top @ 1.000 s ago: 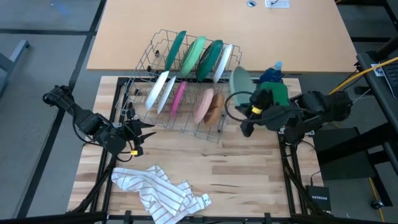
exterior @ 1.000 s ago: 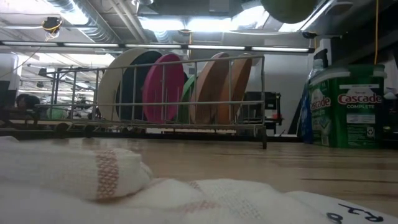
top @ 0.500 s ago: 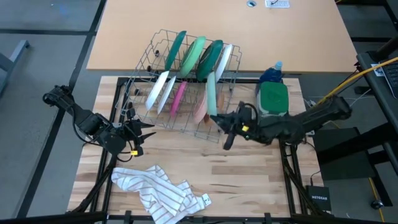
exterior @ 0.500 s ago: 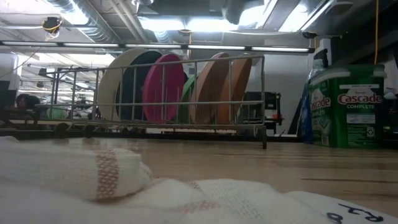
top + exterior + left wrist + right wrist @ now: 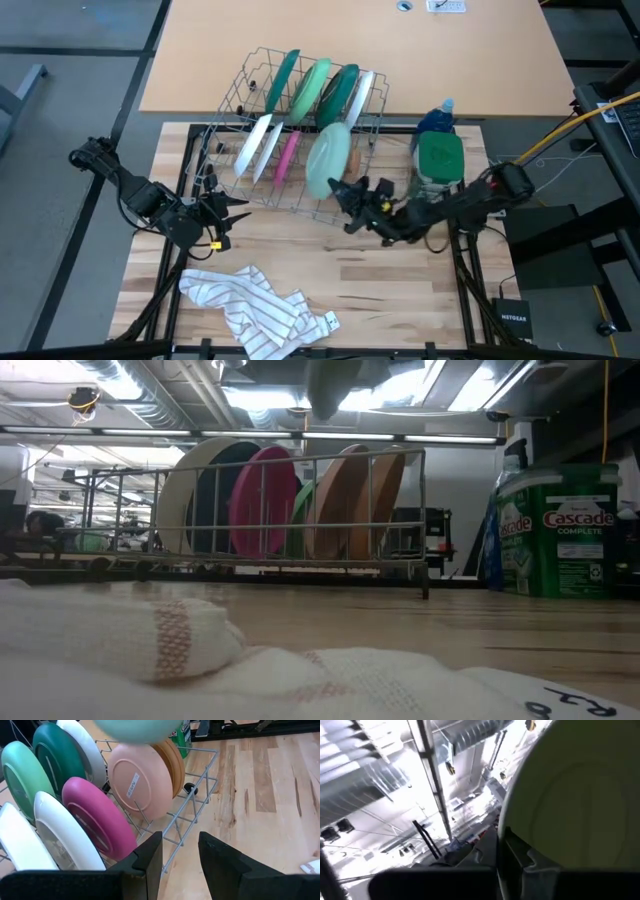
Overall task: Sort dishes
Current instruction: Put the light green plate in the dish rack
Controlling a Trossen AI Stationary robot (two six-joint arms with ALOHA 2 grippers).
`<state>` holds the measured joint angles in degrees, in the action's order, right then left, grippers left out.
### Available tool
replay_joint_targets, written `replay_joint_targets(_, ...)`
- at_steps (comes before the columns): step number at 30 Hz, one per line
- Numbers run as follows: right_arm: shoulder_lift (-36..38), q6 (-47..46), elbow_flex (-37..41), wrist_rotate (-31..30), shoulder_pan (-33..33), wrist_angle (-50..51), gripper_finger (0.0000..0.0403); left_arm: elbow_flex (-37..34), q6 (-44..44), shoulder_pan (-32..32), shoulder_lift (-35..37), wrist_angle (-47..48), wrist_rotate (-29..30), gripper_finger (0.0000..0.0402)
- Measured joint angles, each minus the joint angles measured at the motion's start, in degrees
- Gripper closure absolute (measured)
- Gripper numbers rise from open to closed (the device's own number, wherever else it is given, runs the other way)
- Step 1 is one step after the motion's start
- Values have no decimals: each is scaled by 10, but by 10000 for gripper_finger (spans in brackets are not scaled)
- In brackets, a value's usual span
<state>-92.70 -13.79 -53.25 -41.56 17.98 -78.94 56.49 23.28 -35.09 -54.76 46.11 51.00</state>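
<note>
The right gripper (image 5: 349, 190) has its jaws clamped on the rim of a light green plate (image 5: 329, 160), held above the rack (image 5: 262, 72). It looks light, stiff, slippery. Left gripper (image 5: 232, 210) waits, jaws apart.

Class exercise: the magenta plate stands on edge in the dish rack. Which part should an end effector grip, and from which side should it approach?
Grip the magenta plate by its upper rim, coming down from above. It stands on edge between the rack's wires, with a white plate close on one side and a pale pink plate on the other, so only the top edge is free for fingers to straddle.
</note>
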Motion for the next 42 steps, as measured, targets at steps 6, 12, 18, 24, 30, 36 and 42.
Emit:
replay_joint_targets(6,-62,-44,-38,-24,-34,-8,396,0,9,0,0,0,0,283)
replay_joint_targets(12,-70,-100,-46,-64,-46,16,396,0,9,0,0,0,0,283)
replay_joint_targets(18,-70,-163,-46,-83,-46,69,396,0,8,0,0,0,0,283)
replay_joint_targets(24,-70,-193,-46,-84,-53,105,396,0,8,0,0,0,0,283)
replay_joint_targets(30,-70,-217,-46,-47,-68,109,396,0,8,0,0,0,0,283)
replay_joint_targets(36,-70,-256,-47,-44,-76,153,396,0,8,0,0,0,0,283)
replay_joint_targets(42,-70,-256,-47,-48,-76,161,396,0,8,0,0,0,0,283)
